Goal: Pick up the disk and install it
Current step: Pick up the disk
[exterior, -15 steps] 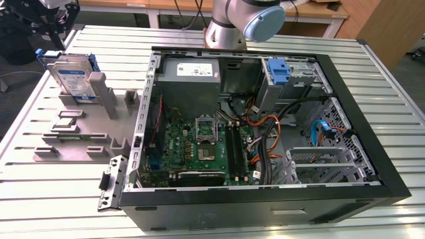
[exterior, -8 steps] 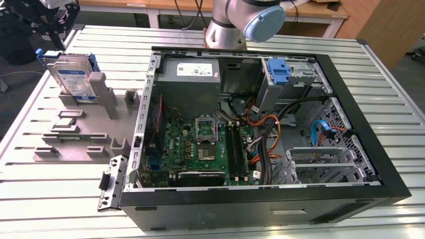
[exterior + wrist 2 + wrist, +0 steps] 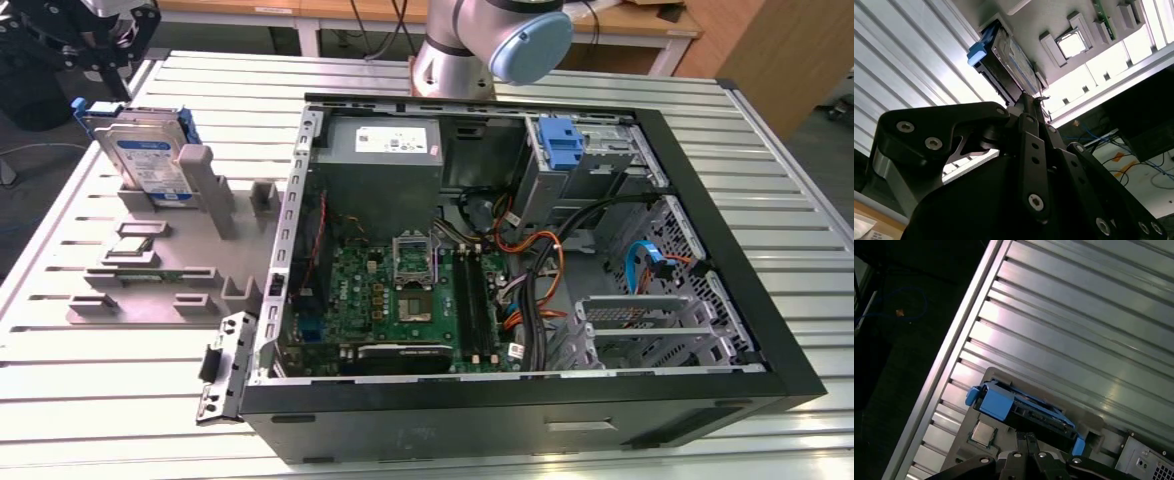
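Observation:
The disk (image 3: 144, 160) stands upright in a slot of a grey holder (image 3: 200, 215) on the exterior view's left, its white-and-blue label facing the front and a blue bracket around its edge. My gripper (image 3: 106, 90) hangs just above the disk's upper edge. In both wrist views the gripper (image 3: 1026, 98) (image 3: 1026, 436) has its tips drawn together, shut, pointing at the disk (image 3: 1011, 57) (image 3: 1024, 412) with nothing seen between them. Whether the tips touch the bracket, I cannot tell.
An open computer case (image 3: 747, 300) lies on the slatted metal table (image 3: 747, 130), with a motherboard, cables and a blue latch piece (image 3: 563, 140) at its far bays. The holder also carries a square chip (image 3: 1072, 45) and small parts. The arm's base (image 3: 461, 50) stands behind the case.

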